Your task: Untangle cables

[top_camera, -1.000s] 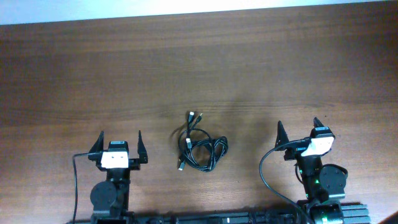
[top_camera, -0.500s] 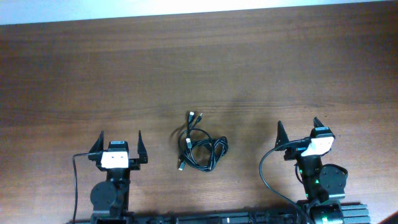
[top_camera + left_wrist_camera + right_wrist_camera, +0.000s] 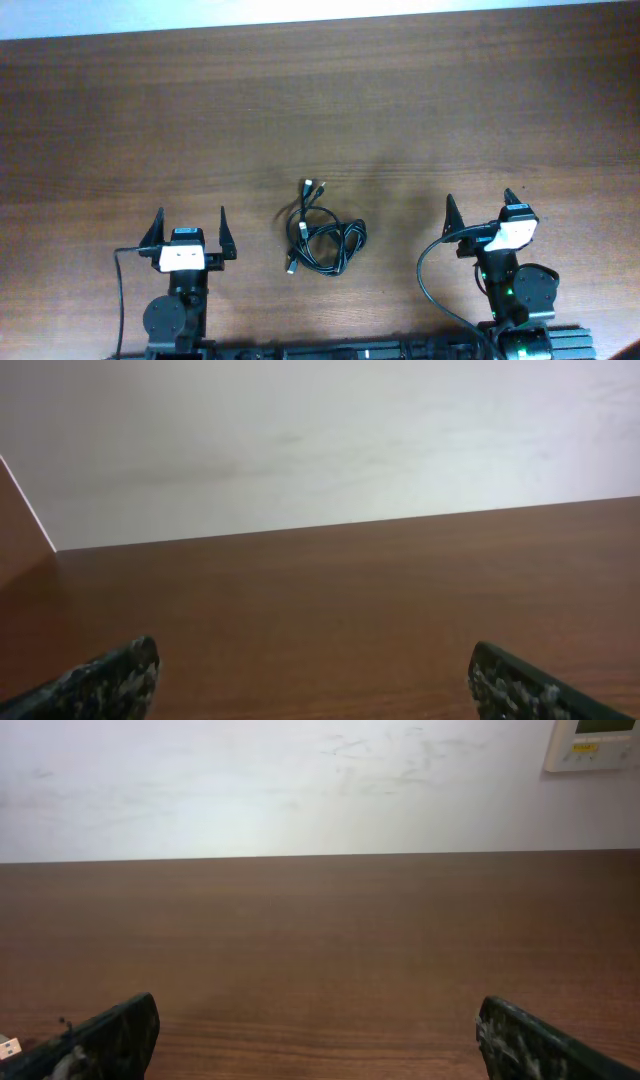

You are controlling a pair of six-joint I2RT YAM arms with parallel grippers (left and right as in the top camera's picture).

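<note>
Find the cables [image 3: 322, 240] knotted in a small heap on the table [image 3: 400, 100], toward the near edge, between the two arms and well apart from both. Note the left gripper [image 3: 190, 218] spread fully wide, holding nothing; same for the right gripper [image 3: 480, 198], near the right side.

Risk of pinching several strands at once in so tight a bundle, and so tightening the knot rather than loosening it. Risk too of dragging the whole heap across the smooth wood if pulled from one side only.

Look overhead for the heap and its plug ends. Look through either wrist camera and get only bare wood, pale wall and fingertips, plus a wall panel [image 3: 590, 745] and a plug end at the edge from the right wrist.
</note>
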